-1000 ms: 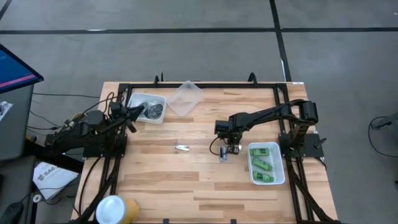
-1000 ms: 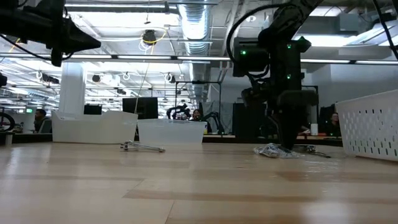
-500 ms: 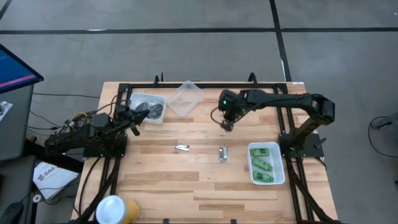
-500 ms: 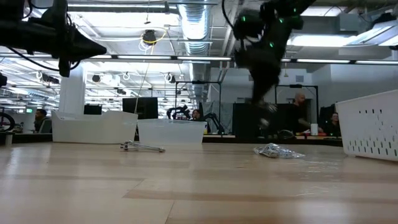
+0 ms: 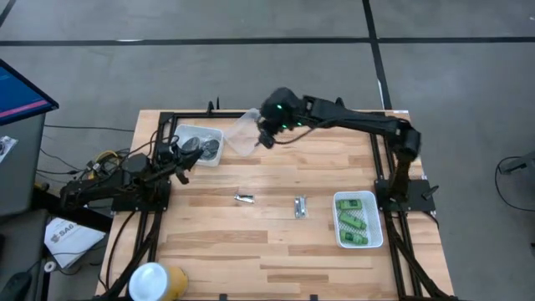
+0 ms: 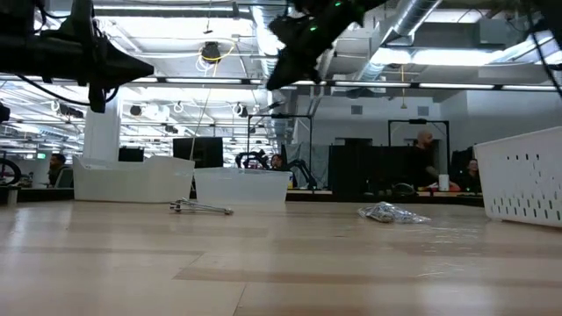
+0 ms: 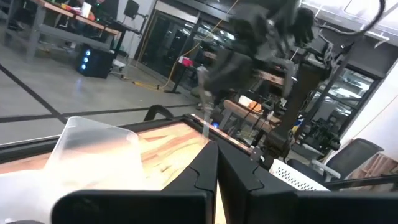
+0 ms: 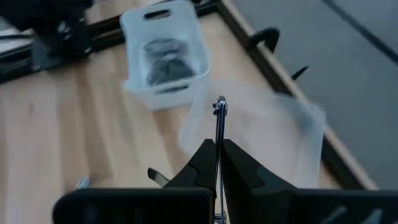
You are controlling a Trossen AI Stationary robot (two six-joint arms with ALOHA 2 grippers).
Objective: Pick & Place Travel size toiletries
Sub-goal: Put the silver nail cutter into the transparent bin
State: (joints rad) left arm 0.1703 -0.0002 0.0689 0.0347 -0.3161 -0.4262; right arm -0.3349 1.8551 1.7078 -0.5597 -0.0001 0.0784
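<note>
High view: straight down from well above, whole wooden table (image 5: 251,242) plus grey floor around, left arm at picture left, right arm at picture right. Low view: at tabletop height, level across the boards into the office behind, near the table edge. Left wrist view: forward past own closed fingers, well above the table, facing the right arm. Right wrist view: slanting down past own fingers, from well above the table, to the clear plastic tub (image 8: 261,134). Shared: tub also in high (image 5: 244,134), low (image 6: 241,186) and left wrist (image 7: 102,152); white mesh basket (image 5: 359,242) in high and low (image 6: 525,175).
</note>
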